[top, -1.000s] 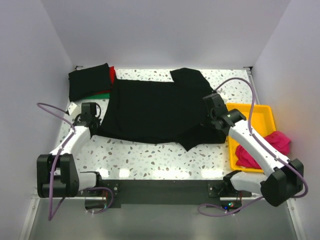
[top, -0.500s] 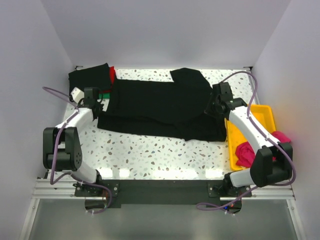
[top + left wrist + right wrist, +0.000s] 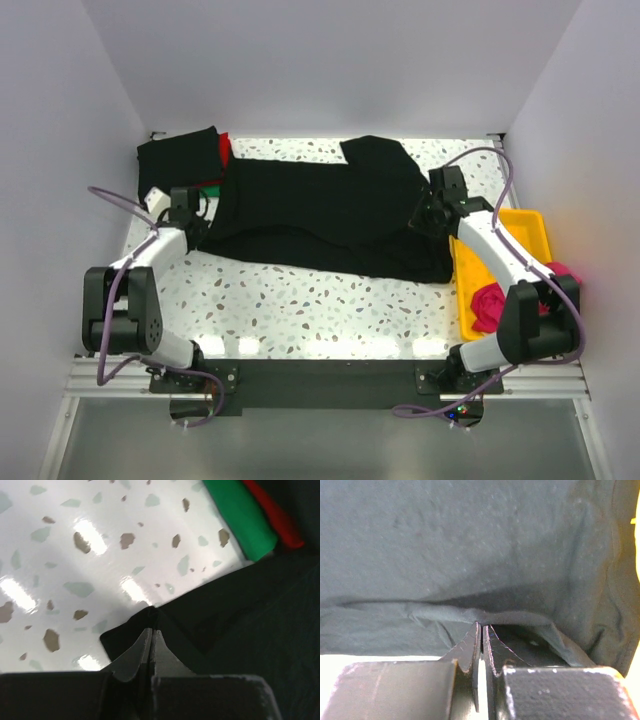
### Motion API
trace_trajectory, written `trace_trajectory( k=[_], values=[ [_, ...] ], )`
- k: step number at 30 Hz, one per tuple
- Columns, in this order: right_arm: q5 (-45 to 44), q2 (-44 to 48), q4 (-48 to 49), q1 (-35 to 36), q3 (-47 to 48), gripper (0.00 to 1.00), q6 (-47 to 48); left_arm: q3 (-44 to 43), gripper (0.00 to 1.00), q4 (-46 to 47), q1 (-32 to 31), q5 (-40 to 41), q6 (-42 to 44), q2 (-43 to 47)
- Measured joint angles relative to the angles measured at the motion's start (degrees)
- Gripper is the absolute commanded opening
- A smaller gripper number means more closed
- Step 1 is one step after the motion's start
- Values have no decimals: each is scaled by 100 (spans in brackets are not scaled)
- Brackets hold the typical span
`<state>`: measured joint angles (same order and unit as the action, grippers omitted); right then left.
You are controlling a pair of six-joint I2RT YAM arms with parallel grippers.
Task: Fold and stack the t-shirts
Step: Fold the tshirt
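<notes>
Black t-shirt (image 3: 320,215) spread across far half of counter (image 3: 320,310). Left hand (image 3: 151,635) clamped on left hem corner, right hand (image 3: 482,630) on right edge. Speckled counter shows along near side. Near hem now farther back than second ago.

A white table (image 3: 300,310) flecked with grey and brown speckles carries everything, its glossy top throwing back bright patches of light. A black t-shirt (image 3: 320,215) lies spread across the middle of it, reaching nearly from the left side to the right, one sleeve pointing toward the far edge. In the far left corner sits a pile: a folded black shirt (image 3: 175,165) on top, with the edges of a red shirt (image 3: 224,148) and a green shirt (image 3: 207,186) showing beneath it, the spread shirt touching that pile. Along the right side stands a yellow tray (image 3: 525,225), its left wall against the spread shirt
</notes>
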<state>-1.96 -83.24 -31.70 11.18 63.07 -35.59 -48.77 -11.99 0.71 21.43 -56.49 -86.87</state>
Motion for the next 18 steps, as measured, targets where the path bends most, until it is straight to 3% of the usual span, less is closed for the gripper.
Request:
trace_trajectory(
  k=[8,18],
  values=[
    [48,468,9,0,-531,0,-2,723,0,-149,2,131,-46,1093],
    [192,2334,-264,0,-1375,0,-74,1388,0,-756,358,306,-4,3097]
  ],
)
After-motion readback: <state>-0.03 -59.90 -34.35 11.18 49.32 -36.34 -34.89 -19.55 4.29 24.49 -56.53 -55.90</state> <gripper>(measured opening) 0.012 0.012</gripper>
